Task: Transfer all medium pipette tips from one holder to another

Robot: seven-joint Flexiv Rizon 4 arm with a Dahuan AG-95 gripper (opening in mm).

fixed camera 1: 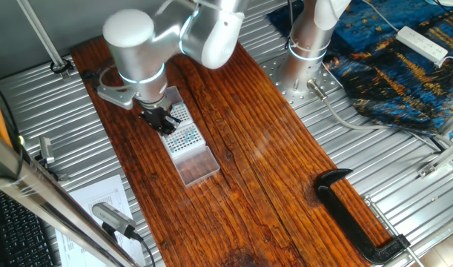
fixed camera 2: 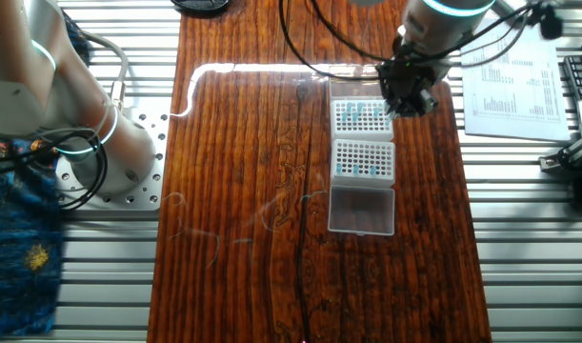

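Reddish-brown grained wooden tabletop [fixed camera 2: 243, 191]. Nearest: clear hinged plastic lid [fixed camera 2: 361, 210], lying flat. Next: white perforated rack [fixed camera 2: 364, 159], few teal-topped medium pipette tips [fixed camera 2: 367, 168] seated. Farther: second white rack [fixed camera 2: 359, 116], tips along far rows. Above its corner: black two-finger claw [fixed camera 2: 406, 99], spread or pinching — cannot tell. Likely mid-transfer; next needs careful hole alignment.

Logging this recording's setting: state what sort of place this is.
Probably a robotics lab bench set up for lab-automation work. A varnished brown wooden board lies on ribbed metal table, white pipette-tip racks with teal-topped tips sit under the arm's black hand, and a black C-clamp grips the board.
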